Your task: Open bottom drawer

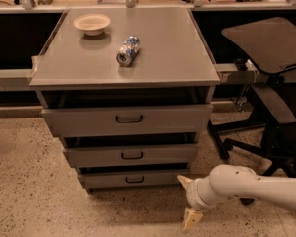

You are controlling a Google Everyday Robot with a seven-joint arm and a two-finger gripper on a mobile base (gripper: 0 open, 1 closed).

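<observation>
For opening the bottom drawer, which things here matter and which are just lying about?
Job: shortest grey metal bottom drawer; open cream-fingered tool, low to its right.
Lying about: cream round bowl, blue-and-white can on its side, black office chair.

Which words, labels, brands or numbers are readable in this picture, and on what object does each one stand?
None can be read.
Can on the cabinet top: blue and white print, too small to make out.
Bottom drawer, bowl and the open tool low at the drawer's right: no text visible.
</observation>
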